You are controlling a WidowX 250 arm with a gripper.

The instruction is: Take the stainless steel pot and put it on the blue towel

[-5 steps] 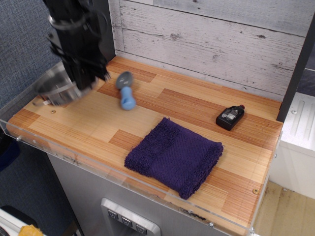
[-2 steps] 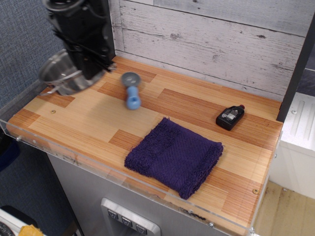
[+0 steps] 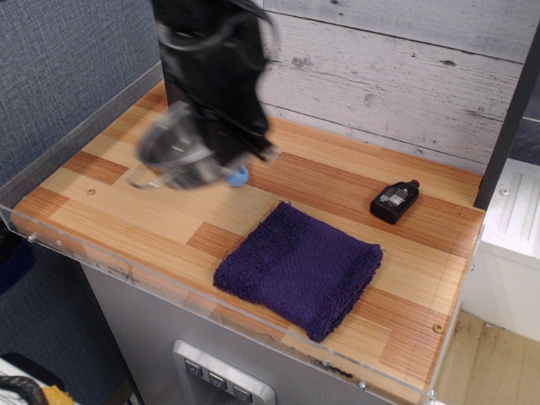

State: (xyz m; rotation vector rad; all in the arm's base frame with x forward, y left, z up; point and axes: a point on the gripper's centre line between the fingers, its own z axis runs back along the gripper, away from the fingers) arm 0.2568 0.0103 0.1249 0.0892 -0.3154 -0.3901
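Note:
The stainless steel pot (image 3: 175, 153) is a shiny silver round pot, blurred by motion, held in the air above the wooden table left of centre. My gripper (image 3: 221, 150) is a black body shut on the pot's right rim. The blue towel (image 3: 298, 267) is a folded indigo terry cloth lying flat on the table to the lower right of the pot, apart from it. The gripper's fingertips are partly hidden by its own body.
A scoop with a light blue handle (image 3: 238, 176) lies just behind the gripper, mostly hidden. A small black bottle (image 3: 394, 201) lies at the right. A clear plastic rim (image 3: 126, 270) runs along the table's front edge. A plank wall (image 3: 380, 76) stands behind.
The gripper has carried the pot from the table's far left corner to the right, toward the towel, and now covers most of the scoop.

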